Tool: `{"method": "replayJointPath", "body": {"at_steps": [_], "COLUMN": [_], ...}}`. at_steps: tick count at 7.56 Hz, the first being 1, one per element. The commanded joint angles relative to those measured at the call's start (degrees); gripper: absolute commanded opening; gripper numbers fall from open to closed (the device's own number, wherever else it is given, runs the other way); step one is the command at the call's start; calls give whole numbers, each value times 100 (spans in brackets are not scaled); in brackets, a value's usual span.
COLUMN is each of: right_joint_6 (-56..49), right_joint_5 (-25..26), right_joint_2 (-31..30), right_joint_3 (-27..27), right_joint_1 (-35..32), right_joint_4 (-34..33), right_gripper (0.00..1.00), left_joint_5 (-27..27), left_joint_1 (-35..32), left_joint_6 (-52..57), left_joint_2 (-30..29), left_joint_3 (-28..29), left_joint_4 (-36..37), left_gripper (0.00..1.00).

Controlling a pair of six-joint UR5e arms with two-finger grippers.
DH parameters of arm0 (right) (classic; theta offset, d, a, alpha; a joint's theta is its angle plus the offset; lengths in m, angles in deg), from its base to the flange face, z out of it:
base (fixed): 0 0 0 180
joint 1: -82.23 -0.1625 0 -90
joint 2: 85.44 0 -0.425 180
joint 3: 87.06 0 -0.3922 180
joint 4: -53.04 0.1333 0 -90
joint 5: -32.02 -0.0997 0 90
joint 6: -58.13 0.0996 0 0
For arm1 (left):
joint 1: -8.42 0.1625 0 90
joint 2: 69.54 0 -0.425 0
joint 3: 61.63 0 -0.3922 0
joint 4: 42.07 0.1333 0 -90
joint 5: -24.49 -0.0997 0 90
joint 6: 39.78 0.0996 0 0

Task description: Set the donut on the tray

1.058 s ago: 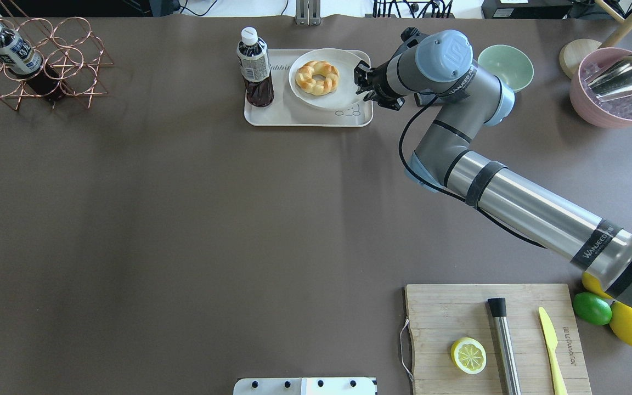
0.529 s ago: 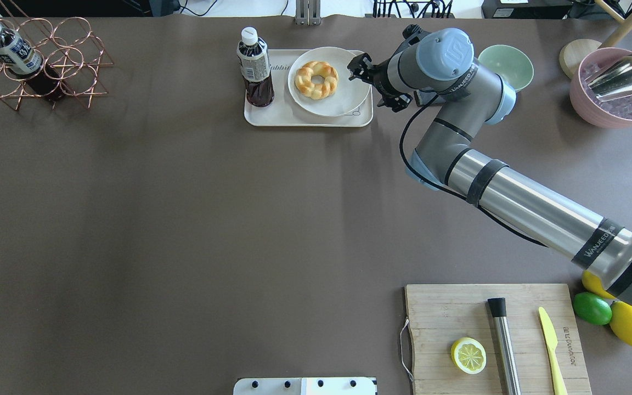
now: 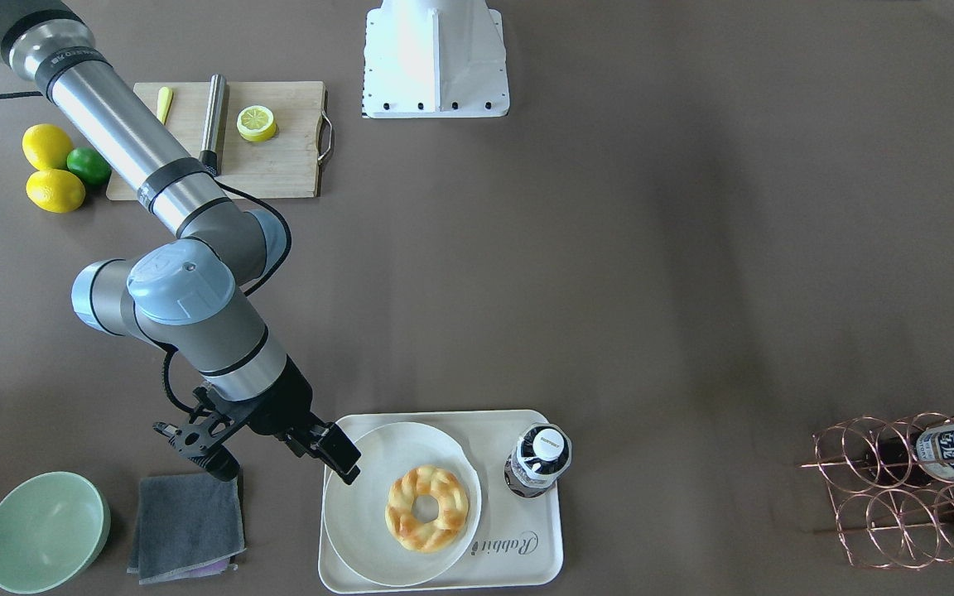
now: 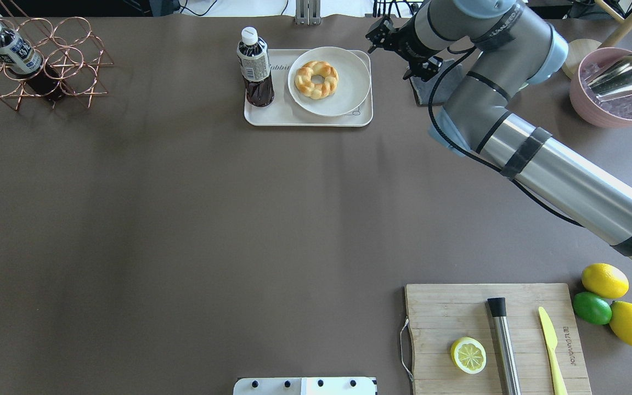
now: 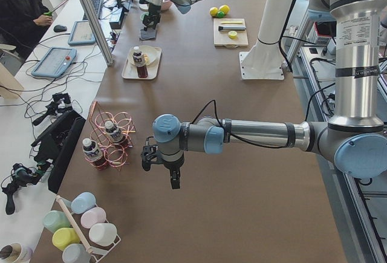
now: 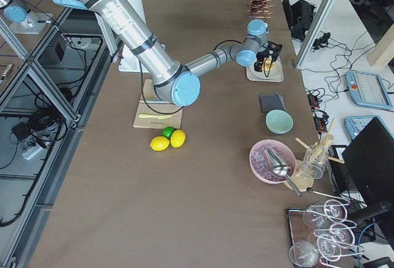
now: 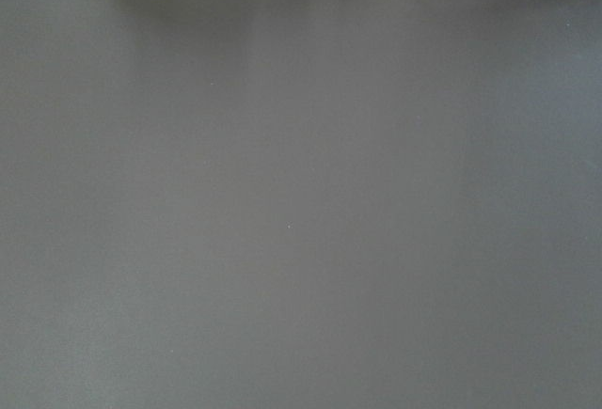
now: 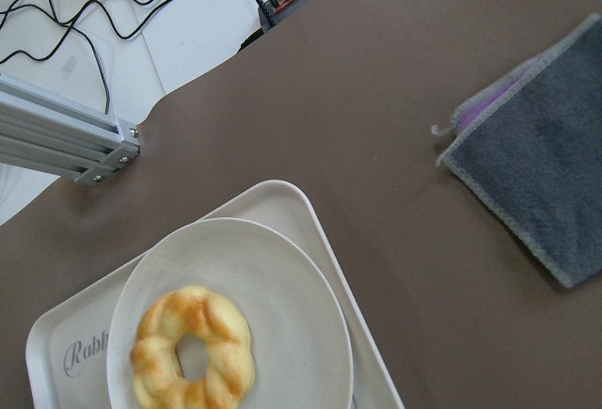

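The braided golden donut [image 4: 316, 79] lies on a round off-white plate [image 4: 350, 90], which rests on the right part of the cream "Rabbit" tray [image 4: 277, 114]. The front view shows the donut [image 3: 427, 507], plate [image 3: 357, 517] and tray [image 3: 527, 556]. The right wrist view shows the donut [image 8: 193, 359] and the tray [image 8: 56, 362] below the camera. My right gripper [image 4: 401, 48] is open and empty, raised just beside the tray's right edge; in the front view [image 3: 266, 454] one fingertip [image 3: 343, 458] hangs over the plate's rim. My left gripper [image 5: 160, 165] shows only in the exterior left view, so I cannot tell its state.
A dark drink bottle [image 4: 254, 66] stands on the tray's left part. A grey cloth [image 3: 185, 517] and a green bowl [image 3: 45, 530] lie next to the right gripper. A pink bowl [image 4: 618, 90], a wire bottle rack [image 4: 47, 60] and a cutting board [image 4: 458, 312] are farther off.
My right gripper has left the plate's rim and risen back and to the right, off the tray. The plate with the donut has settled flat on the tray.
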Motion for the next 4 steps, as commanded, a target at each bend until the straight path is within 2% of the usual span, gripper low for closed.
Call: {"method": "replayJointPath", "body": {"at_steps": [1, 2, 3, 4], "right_joint_6": [-1767, -2506, -3036, -3998], "right_joint_5": [-79, 43, 62, 114], "right_joint_2": [-1165, -1763, -2195, -2600], "right_joint_3": [-2025, -2659, -3074, -3348], "right_joint_1": [-445, -490, -612, -787], "right_joint_4": [-1690, -2017, -2368, -2859], "right_gripper": [100, 100, 100, 100], "left_joint_5": [7, 7, 7, 7], "left_joint_1": [-9, -18, -27, -27], "left_joint_6": [5, 5, 5, 5], "left_joint_2": [80, 98, 107, 107], "left_joint_3": [-8, -8, -17, -8], "left_joint_4": [0, -9, 0, 0], "left_gripper": [98, 98, 98, 98]}}
